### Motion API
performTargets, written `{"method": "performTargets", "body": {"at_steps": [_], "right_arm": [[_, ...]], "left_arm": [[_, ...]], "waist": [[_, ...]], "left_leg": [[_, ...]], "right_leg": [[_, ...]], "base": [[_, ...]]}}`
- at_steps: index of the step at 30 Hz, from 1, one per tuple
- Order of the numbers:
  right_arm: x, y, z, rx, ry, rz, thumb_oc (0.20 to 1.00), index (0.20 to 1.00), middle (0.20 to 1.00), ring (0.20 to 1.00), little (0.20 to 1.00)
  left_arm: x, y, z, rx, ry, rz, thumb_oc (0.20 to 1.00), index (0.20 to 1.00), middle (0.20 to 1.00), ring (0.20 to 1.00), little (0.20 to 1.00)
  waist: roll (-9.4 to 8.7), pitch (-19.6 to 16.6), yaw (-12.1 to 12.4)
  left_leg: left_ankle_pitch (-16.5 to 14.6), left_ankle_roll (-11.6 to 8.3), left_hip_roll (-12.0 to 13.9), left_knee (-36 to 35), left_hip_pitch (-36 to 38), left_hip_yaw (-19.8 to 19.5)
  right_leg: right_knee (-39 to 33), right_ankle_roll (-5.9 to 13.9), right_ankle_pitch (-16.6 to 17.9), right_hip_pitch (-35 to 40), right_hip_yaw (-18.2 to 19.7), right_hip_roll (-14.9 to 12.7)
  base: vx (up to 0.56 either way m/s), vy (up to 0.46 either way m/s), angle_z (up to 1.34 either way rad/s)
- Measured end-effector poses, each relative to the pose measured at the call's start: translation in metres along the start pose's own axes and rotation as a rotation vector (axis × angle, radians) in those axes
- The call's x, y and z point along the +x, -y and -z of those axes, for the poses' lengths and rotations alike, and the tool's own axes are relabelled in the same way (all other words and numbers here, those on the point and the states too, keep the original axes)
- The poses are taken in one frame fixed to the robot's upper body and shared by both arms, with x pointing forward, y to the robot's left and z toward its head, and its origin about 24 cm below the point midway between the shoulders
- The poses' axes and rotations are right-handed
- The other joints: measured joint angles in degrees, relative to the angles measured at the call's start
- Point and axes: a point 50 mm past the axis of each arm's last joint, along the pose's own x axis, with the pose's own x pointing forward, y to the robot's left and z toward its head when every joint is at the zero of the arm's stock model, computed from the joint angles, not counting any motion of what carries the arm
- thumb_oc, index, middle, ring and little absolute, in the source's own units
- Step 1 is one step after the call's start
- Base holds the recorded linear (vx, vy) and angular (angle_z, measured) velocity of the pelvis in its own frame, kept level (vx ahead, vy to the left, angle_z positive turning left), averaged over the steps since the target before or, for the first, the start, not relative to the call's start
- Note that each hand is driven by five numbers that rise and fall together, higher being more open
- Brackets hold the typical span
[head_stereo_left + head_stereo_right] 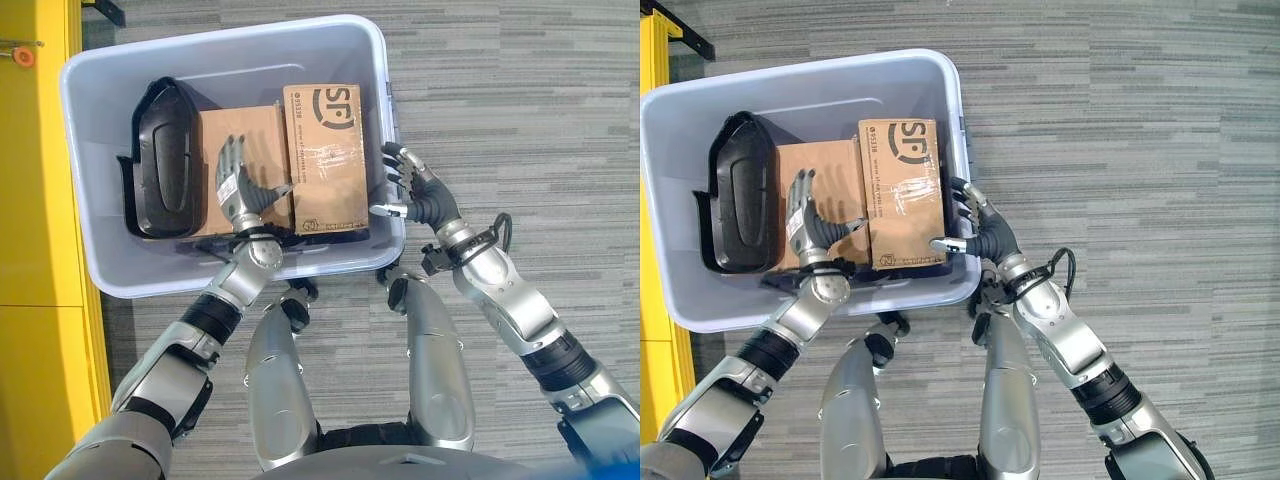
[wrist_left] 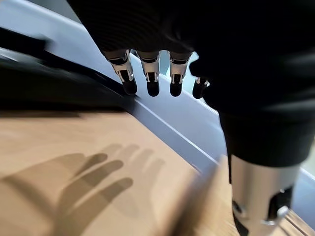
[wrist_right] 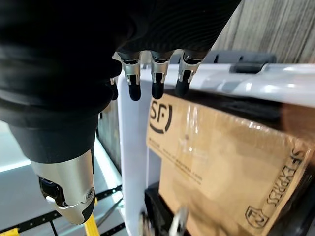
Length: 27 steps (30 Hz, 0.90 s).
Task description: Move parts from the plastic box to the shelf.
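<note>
box [image 1: 90, 255]: upper left of frame, on floor
parts: two cardboard cartons [image 1: 325, 160] plus black part [image 1: 165, 170] inside
left robot hand [image 1: 235, 185]: fingers spread over carton, empty
right robot hand [image 1: 410, 185]: open at box's right rim, empty

Grey striped carpet floor [image 1: 520, 90] spreads across the scene, with a yellow structure [image 1: 35, 200] standing along its left edge.
</note>
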Motion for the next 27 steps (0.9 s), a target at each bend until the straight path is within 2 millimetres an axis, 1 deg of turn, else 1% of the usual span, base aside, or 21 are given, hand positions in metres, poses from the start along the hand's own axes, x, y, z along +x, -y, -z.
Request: {"method": "performTargets", "body": {"at_steps": [1, 2, 4, 5, 6, 9, 11, 16, 18, 21, 23, 25, 27], "right_arm": [[-0.001, 0.001, -0.001, -0.009, 0.017, 0.015, 1.0, 1.0, 1.0, 1.0, 1.0], [-0.003, 0.003, -0.002, -0.012, 0.038, 0.04, 1.0, 1.0, 1.0, 1.0, 1.0], [-0.004, 0.004, -0.003, -0.015, 0.05, 0.05, 1.0, 1.0, 1.0, 1.0, 1.0], [-0.004, 0.006, -0.005, -0.026, 0.059, 0.062, 1.0, 1.0, 1.0, 1.0, 1.0], [-0.004, 0.006, -0.005, -0.026, 0.06, 0.072, 1.0, 1.0, 1.0, 1.0, 1.0], [-0.003, 0.009, -0.007, -0.028, 0.071, 0.099, 1.0, 1.0, 1.0, 1.0, 1.0], [0.002, 0.01, -0.015, -0.048, 0.102, 0.102, 1.0, 1.0, 1.0, 1.0, 1.0], [0.003, 0.011, -0.016, -0.05, 0.104, 0.107, 1.0, 1.0, 1.0, 1.0, 1.0], [0.005, 0.011, -0.014, -0.053, 0.096, 0.108, 1.0, 1.0, 1.0, 1.0, 1.0], [0.009, 0.013, -0.015, -0.062, 0.094, 0.11, 1.0, 1.0, 1.0, 1.0, 1.0], [0.011, 0.013, -0.016, -0.064, 0.097, 0.102, 1.0, 1.0, 1.0, 1.0, 1.0], [0.016, 0.014, -0.018, -0.074, 0.104, 0.09, 1.0, 1.0, 1.0, 1.0, 1.0], [0.017, 0.016, -0.016, -0.078, 0.093, 0.086, 1.0, 1.0, 1.0, 1.0, 1.0]], "left_arm": [[0.003, -0.008, 0.003, -0.012, -0.033, -0.098, 1.0, 1.0, 1.0, 1.0, 1.0], [0.009, -0.026, 0.014, 0.018, -0.071, -0.293, 1.0, 1.0, 1.0, 1.0, 1.0], [0.007, -0.034, 0.018, 0.049, -0.052, -0.377, 1.0, 1.0, 1.0, 1.0, 1.0], [0.007, -0.043, 0.019, 0.057, -0.038, -0.469, 1.0, 1.0, 1.0, 1.0, 1.0], [0.009, -0.045, 0.016, 0.066, -0.022, -0.502, 1.0, 1.0, 1.0, 1.0, 1.0], [0.009, -0.049, 0.017, 0.097, -0.017, -0.545, 1.0, 1.0, 1.0, 1.0, 1.0], [0.011, -0.051, 0.011, 0.136, 0.058, -0.58, 1.0, 1.0, 1.0, 1.0, 1.0], [0.018, -0.054, -0.001, 0.111, 0.122, -0.59, 1.0, 1.0, 1.0, 1.0, 1.0], [0.023, -0.049, -0.009, 0.104, 0.156, -0.51, 1.0, 1.0, 1.0, 1.0, 1.0], [0.028, -0.038, -0.016, 0.166, 0.237, -0.38, 1.0, 1.0, 1.0, 1.0, 1.0], [0.031, -0.032, -0.024, 0.194, 0.283, -0.321, 1.0, 1.0, 1.0, 1.0, 1.0], [0.037, -0.026, -0.031, 0.216, 0.306, -0.28, 1.0, 1.0, 1.0, 1.0, 1.0], [0.04, -0.022, -0.033, 0.233, 0.313, -0.251, 1.0, 1.0, 1.0, 1.0, 1.0]], "waist": [[0.0, 0.0, -0.14], [-0.04, -0.01, 0.67], [-0.05, 0.0, 1.14], [-0.03, -0.03, 1.26], [-0.05, -0.02, 1.28], [-0.05, -0.02, 1.52], [-0.32, -0.02, 1.6], [-0.36, -0.03, 1.54], [-0.4, -0.01, 1.29], [-0.43, 0.0, 1.08], [-0.55, -0.05, 0.79], [-0.65, 0.0, -0.03], [-0.85, 0.0, -0.45]], "left_leg": [[0.55, -0.09, -0.34, -0.98, -0.04, -0.36], [2.0, -0.18, -0.53, -2.85, -0.1, -1.03], [2.38, -0.39, -0.88, -3.42, -0.25, -1.66], [2.96, -0.45, -1.1, -4.0, -0.83, -2.44], [3.01, -0.52, -1.09, -4.03, -1.06, -2.69], [3.53, -0.44, -1.46, -4.64, -1.64, -3.39], [3.61, -0.25, -1.92, -4.69, -2.02, -3.65], [3.57, -0.15, -2.15, -4.64, -3.24, -3.73], [3.5, 0.0, -2.16, -4.08, -4.02, -3.75], [3.23, 0.08, -2.13, -3.78, -4.27, -3.64], [3.08, 0.11, -2.11, -3.55, -4.88, -3.54], [2.89, 0.33, -2.04, -2.96, -6.44, -3.49], [2.67, 0.44, -1.94, -2.56, -7.18, -3.35]], "right_leg": [[-0.36, 0.01, 0.0, 0.12, -0.4, -0.05], [-0.77, -0.12, -0.07, 0.49, -1.71, -0.05], [-0.8, -0.13, -0.11, 0.49, -2.1, -0.17], [-0.93, -0.23, -0.23, 0.52, -3.01, -0.29], [-1.01, -0.27, -0.26, 0.51, -3.29, -0.28], [-1.06, -0.33, -0.34, 0.51, -4.19, -0.7], [-1.0, -0.16, -0.43, 0.4, -4.48, -1.2], [-0.76, 0.09, -0.58, -0.74, -4.54, -1.5], [-0.78, 0.06, -0.56, -1.33, -4.63, -1.57], [-0.83, 0.07, -0.56, -1.52, -4.63, -1.66], [-0.83, 0.13, -0.51, -2.18, -4.49, -1.68], [-0.77, 0.18, -0.33, -3.61, -4.32, -1.71], [-0.7, 0.16, -0.2, -4.37, -4.18, -1.71]], "base": [[-0.06, -0.137, 0.32], [-0.03, -0.091, 0.29], [-0.02, -0.083, 0.21], [-0.01, -0.052, 0.24], [-0.01, -0.023, 0.27], [0.0, -0.013, 0.17], [0.0, -0.01, 0.13], [0.0, 0.0, 0.02], [-0.02, 0.046, 0.0], [0.0, 0.065, -0.01], [0.01, 0.067, -0.02], [0.0, 0.078, -0.02], [-0.01, 0.05, -0.05]]}}
